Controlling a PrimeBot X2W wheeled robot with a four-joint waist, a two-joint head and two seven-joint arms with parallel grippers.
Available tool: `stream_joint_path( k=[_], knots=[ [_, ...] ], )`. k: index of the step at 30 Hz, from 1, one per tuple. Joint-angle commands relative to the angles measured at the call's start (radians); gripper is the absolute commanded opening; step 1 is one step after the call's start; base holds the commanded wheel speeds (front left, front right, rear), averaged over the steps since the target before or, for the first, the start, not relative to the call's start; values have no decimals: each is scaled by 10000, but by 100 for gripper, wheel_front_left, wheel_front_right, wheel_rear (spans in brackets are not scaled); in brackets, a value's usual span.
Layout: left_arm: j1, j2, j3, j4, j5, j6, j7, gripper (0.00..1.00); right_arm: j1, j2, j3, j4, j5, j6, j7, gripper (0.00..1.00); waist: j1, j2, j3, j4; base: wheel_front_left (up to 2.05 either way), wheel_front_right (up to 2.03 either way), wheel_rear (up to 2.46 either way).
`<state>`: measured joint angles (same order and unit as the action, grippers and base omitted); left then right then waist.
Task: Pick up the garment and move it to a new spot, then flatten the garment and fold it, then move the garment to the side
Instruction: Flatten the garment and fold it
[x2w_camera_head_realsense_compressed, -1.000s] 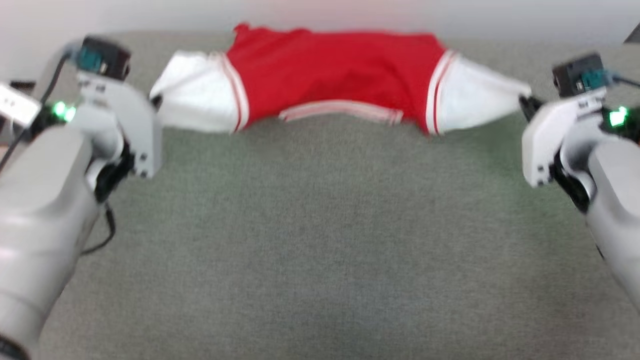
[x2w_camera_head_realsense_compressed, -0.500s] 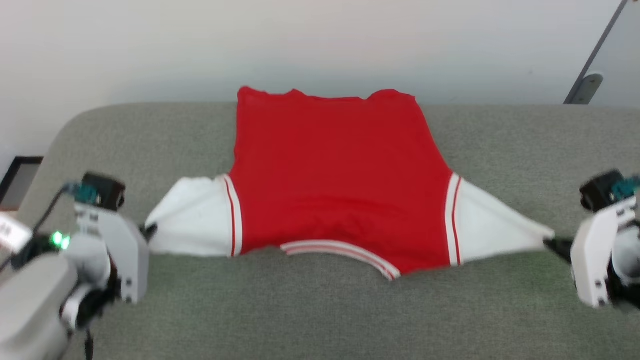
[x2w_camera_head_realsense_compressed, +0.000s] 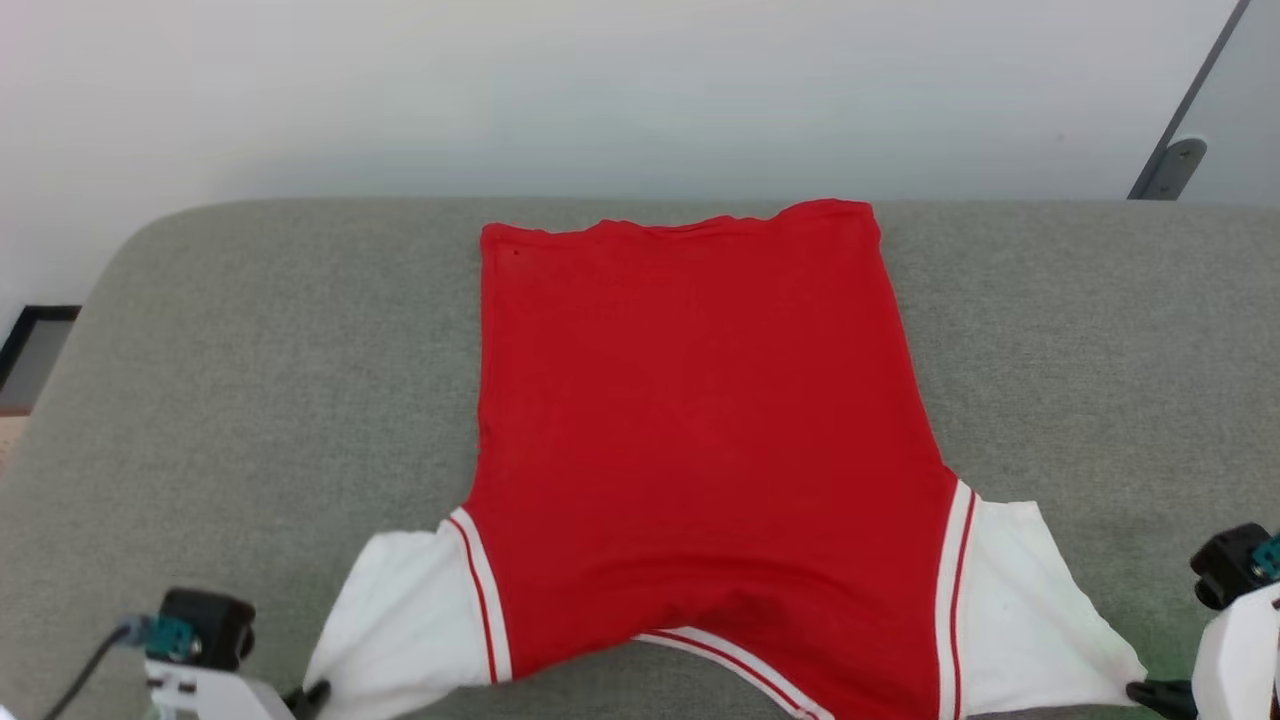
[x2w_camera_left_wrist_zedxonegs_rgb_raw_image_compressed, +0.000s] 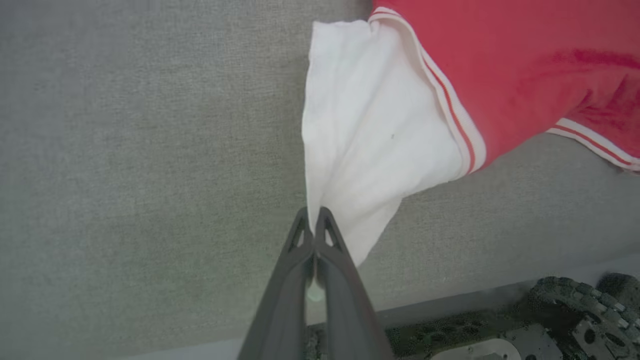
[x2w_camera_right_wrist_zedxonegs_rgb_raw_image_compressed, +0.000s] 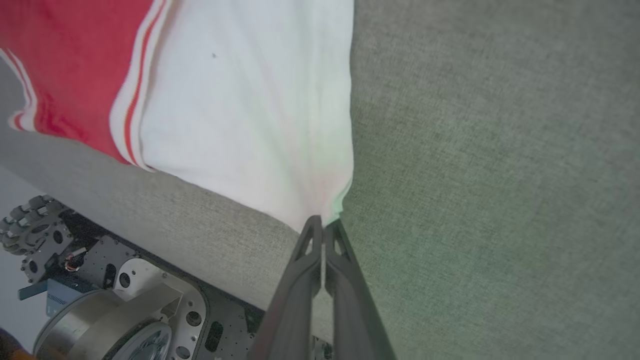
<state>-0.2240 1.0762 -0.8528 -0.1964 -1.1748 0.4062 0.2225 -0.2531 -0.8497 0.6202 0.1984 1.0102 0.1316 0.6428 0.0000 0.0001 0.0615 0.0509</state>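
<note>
- The garment (x2w_camera_head_realsense_compressed: 690, 450) lies spread across the middle of the head view. Its plain red body runs from a fairly straight hem near the top down to the striped neck trim at the bottom centre.
- Its white sleeves fan out to the lower left and lower right corners, each narrowing to a point where a gripper has it.
- In the left wrist view, the left gripper (x2w_camera_left_wrist_zedxonegs_rgb_raw_image_compressed: 314, 220) has its two dark fingers pressed together on the tip of the sleeve, with cloth pinched between them.
- In the right wrist view, the right gripper (x2w_camera_right_wrist_zedxonegs_rgb_raw_image_compressed: 324, 227) is clamped the same way on the other sleeve's corner. The fabric pulls into faint creases toward the pinch.
- I judge this to be the flattening step. The body looks smooth, with slight rumpling near the collar and under the left sleeve.
- The next move probably calls for laying both sleeve tips down flat and letting go without dragging the cloth. The grippers can then take fresh grips for the first fold.
- The grey-green padded surface (x2w_camera_head_realsense_compressed: 250, 350) under the shirt gives room on both sides but almost none beyond the hem.
- The collar sits close to the surface's near edge, so pulling further that way could slide it off.
- The robot's wheeled base (x2w_camera_right_wrist_zedxonegs_rgb_raw_image_compressed: 100, 280) shows below that edge in the lower left of the right wrist view.
- A pale wall (x2w_camera_head_realsense_compressed: 600, 90) fills the top of the head view, with a metal bracket (x2w_camera_head_realsense_compressed: 1170, 165) at upper right. Neither obstructs the work.
</note>
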Motion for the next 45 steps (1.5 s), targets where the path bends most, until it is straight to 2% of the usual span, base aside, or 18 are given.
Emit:
stream_joint_path(
  k=[1,6,10,11,12,13,14,17,21,27,31,34,39,45],
  knots=[
    [357,84,17,-185,-84,213,-241,0,359,99,-356,-50,-220,-19,56,0,0,-1,140,50,0,0,0],
    [656,-124,84,-33,29,473,-821,0,813,693,-1022,-27,-920,-19,266,0,0,-1,328,83,0,0,0],
    [599,-420,123,289,146,451,-1193,0,796,1436,-1555,289,-1658,-19,236,0,0,-1,478,47,0,0,0],
    [568,-534,127,379,164,419,-1267,0,763,1656,-1651,375,-1853,-19,252,18,0,-1,511,36,0,0,0],
    [538,-599,96,440,216,368,-1322,0,719,1853,-1774,470,-2044,-19,255,48,0,-1,552,27,0,0,0],
    [538,-599,96,440,216,368,-1322,0,719,1853,-1774,470,-2044,-19,255,48,0,-1,552,27,0,0,0],
    [491,-669,102,508,238,339,-1399,0,681,2015,-1853,550,-2194,-19,305,100,0,-1,587,12,0,0,0],
    [411,-856,144,659,282,243,-1557,0,610,2445,-2097,652,-2577,-19,479,100,0,-1,738,-29,0,0,0],
    [305,-990,166,784,345,161,-1716,0,567,2518,-2497,425,-2844,-28,858,100,0,-1,929,-81,0,0,0],
    [309,-1037,268,772,393,178,-1968,0,477,2633,-3603,-962,-2637,-19,1445,100,0,-1,1148,-129,0,0,0],
    [173,-1102,319,628,491,164,-2101,0,70,2769,-4446,-1824,-2975,-19,1348,100,0,-1,1370,-15,0,0,0],
    [-13,-1194,328,533,642,107,-2182,0,-601,2997,-4844,-2165,-3488,-19,843,100,0,-1,1640,155,0,0,0],
    [-511,-1491,276,442,1002,-32,-2271,0,-2177,3548,-4873,-1537,-4532,-19,-347,100,0,-1,2218,573,0,0,0],
    [-1249,-2015,108,510,1392,-354,-2218,0,-4554,3711,-4312,525,-5412,-18,-1676,100,0,-1,2989,1261,0,0,0]
  ],
)
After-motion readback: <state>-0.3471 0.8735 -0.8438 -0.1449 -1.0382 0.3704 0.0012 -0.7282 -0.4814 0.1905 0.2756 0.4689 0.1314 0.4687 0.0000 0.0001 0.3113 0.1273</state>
